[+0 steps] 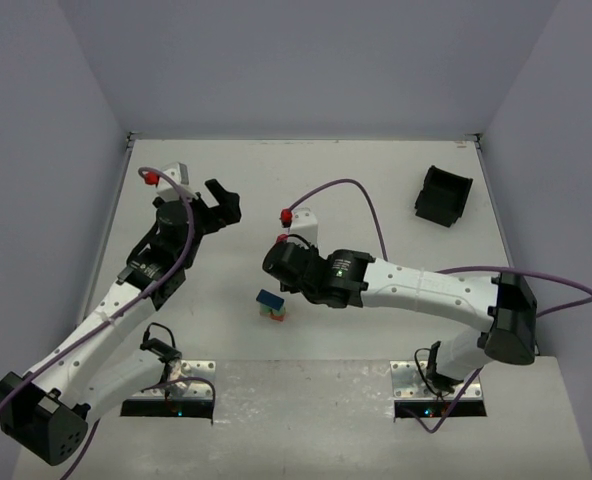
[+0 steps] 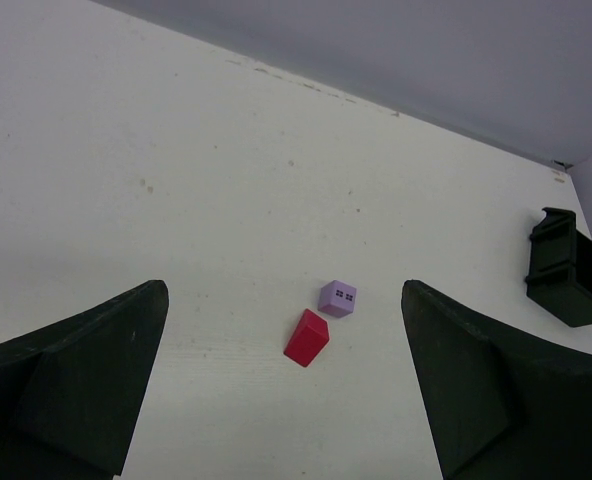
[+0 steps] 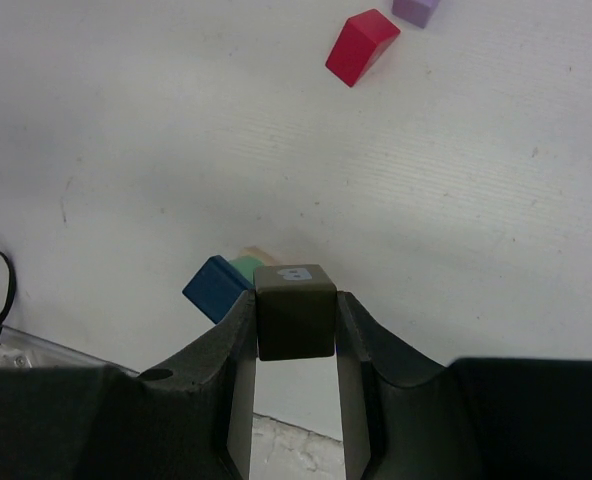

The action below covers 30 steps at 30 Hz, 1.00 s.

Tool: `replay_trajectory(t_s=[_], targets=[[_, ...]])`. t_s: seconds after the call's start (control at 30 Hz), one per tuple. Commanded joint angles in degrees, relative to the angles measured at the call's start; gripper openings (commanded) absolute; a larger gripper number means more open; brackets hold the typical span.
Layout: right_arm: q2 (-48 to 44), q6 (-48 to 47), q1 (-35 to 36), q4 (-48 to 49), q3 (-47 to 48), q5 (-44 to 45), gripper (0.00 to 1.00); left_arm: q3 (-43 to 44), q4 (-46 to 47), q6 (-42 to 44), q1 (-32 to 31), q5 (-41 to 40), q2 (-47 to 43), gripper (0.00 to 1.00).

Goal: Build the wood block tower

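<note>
Holding a dark olive block [image 3: 295,300] between its two fingers, the right gripper [image 3: 296,330] is closed on it at the lower middle of the right wrist view. The fingers press on the block's left and right faces, and a small mark shows on its upper face. Just behind this block, a little to the left, is the tower [image 3: 234,276], with a blue block [image 3: 214,288] on top and some green and tan showing beside it. In the top view the tower [image 1: 271,306] stands in the lower middle of the frame and looks short, with the right gripper a little above it in the frame, not over it. I judge that the step in hand is carrying the olive block to the tower, with the placing not yet done. The next move calls for bringing the block squarely over the blue one, lowering it gently until they touch, and only then opening the fingers. The blue block seems a little turned, so the alignment needs care. The left gripper [image 2: 284,300] is spread wide and holds nothing. Ahead of it, in the lower middle of its view, a red block [image 2: 306,337] and a purple block [image 2: 337,298] lie close together, and a black bin [image 2: 566,268] stands at the right edge.
</note>
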Motion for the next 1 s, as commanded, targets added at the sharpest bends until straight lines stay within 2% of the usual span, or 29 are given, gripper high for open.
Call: replay_trajectory(t_s=[0.0,0.3,0.47,0.97], targets=[[1.51,3.42,2.70,-3.56,4.45,7.52,0.00,-0.17,0.07,-0.58,0.37,-1.54,-1.20,1.00],[5.40,5.07,7.11,-6.20,7.55,7.79,0.00,-0.88,-0.51,-0.59,0.37,-1.35,-2.89,1.00],[7.26,3.80,7.87,-4.64,8.47,5.29,0.00,-0.91,-1.00,-0.49,0.37,-1.50,-3.16,1.00],[15.94,6.12,8.22,-11.20,17.67,5.83,0.00,-1.50,-1.96,-0.24,0.37,-2.90,-4.91,1.00]])
